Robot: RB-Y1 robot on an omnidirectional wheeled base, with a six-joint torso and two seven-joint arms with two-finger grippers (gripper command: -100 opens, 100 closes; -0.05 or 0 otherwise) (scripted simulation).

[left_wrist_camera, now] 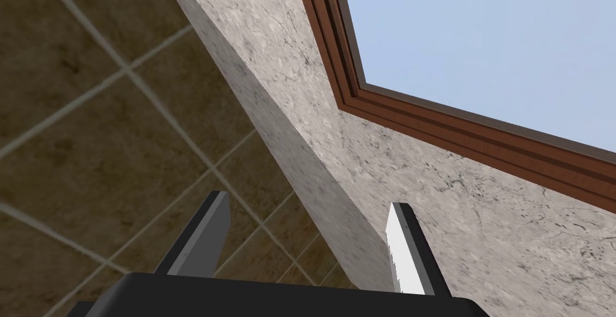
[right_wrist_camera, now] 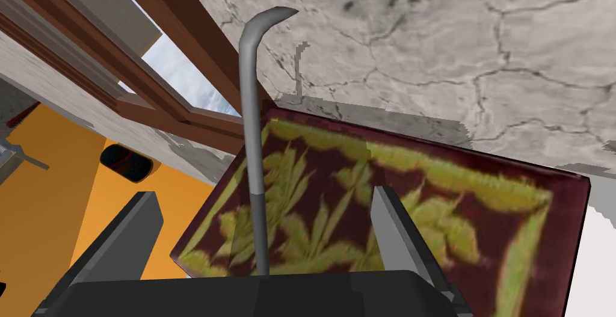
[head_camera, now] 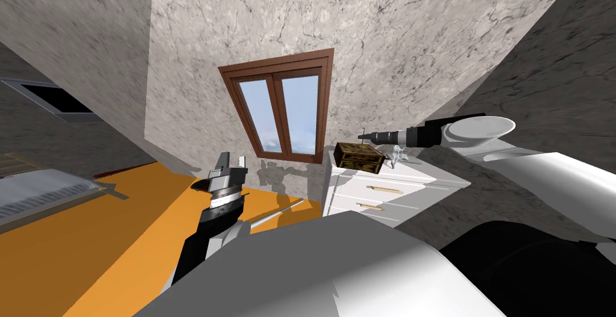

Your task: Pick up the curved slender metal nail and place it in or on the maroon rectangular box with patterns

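The maroon box [right_wrist_camera: 421,211], patterned with yellow-green leaves, lies right under my right gripper [right_wrist_camera: 264,193]. Its fingers stand wide apart, and the thin grey nail [right_wrist_camera: 249,121] with a bent tip rises between them, touching neither. The nail's lower end is hidden behind the gripper body. In the head view the box [head_camera: 359,156] sits on a white dresser [head_camera: 415,178], and my right gripper [head_camera: 364,135] hovers just above it. My left gripper [head_camera: 231,163] is held low to the left, with its fingers [left_wrist_camera: 403,253] open and nothing between them.
A small silvery object [head_camera: 397,154] lies on the dresser beside the box. The dresser stands against a marbled wall, next to a brown-framed window [head_camera: 283,112]. Orange floor [head_camera: 90,247] spreads to the left, where a dark rounded object [right_wrist_camera: 126,163] lies.
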